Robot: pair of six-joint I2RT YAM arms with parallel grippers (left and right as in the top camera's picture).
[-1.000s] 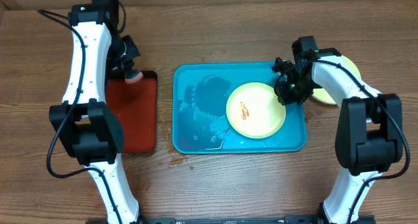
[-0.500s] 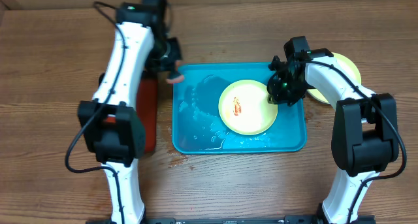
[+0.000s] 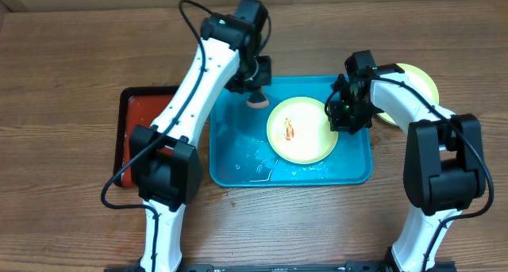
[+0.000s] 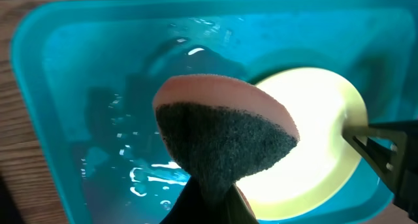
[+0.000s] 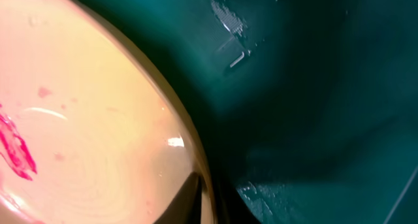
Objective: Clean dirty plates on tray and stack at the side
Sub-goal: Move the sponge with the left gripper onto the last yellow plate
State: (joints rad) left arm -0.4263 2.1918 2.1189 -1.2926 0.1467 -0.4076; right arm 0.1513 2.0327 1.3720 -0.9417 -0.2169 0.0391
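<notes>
We find the left tool (image 3: 255, 90), pinching the sponge (image 3: 258, 102), swung off the red tray (image 3: 135, 137) over the blue tray (image 3: 238, 155), the plate (image 3: 302, 131) just beside it; the right tool (image 3: 342, 117) stays clamped on that plate's rim

The turquoise-blue rectangular plastic tray (image 3: 230, 157) glints with wet patches. The yellow-green round plastic plate (image 3: 305, 141) has a pale cream centre with a red-orange smear (image 3: 290, 132). The round sponge (image 4: 222, 129) is pink with a speckled dark grey face. The smaller red tray (image 3: 136, 117) has a black rim. The wooden table (image 3: 63, 82) is grained brown.
</notes>
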